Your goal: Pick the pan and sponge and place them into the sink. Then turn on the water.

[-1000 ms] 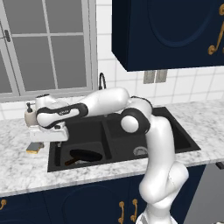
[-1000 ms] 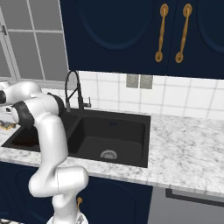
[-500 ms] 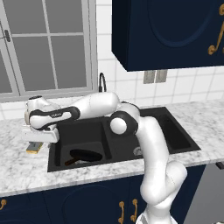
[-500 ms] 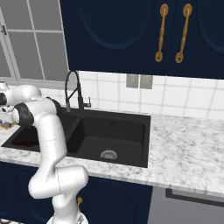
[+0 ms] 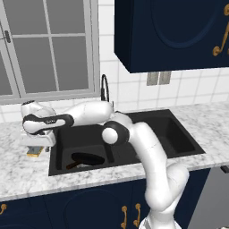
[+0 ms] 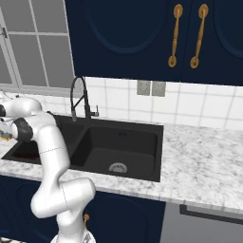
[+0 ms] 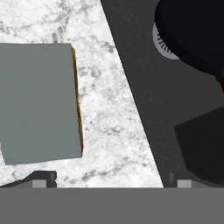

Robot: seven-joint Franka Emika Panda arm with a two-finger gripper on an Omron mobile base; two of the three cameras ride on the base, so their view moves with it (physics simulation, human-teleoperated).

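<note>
The pan [image 5: 87, 159] already lay in the left basin of the sink [image 5: 179, 150], so the sponge [image 7: 39, 103] was the next thing to lift. It rested flat on the counter [image 7: 109, 109] just beside the sink's left rim, grey face up and a yellow edge showing. The gripper [image 5: 36, 144] hung over it with its jaws spread wide and nothing between them. The sponge was probably light and soft, best pinched across its short sides. No writing could be read.

grey sponge [image 7: 39, 103], black sink [image 7: 144, 96]
</note>
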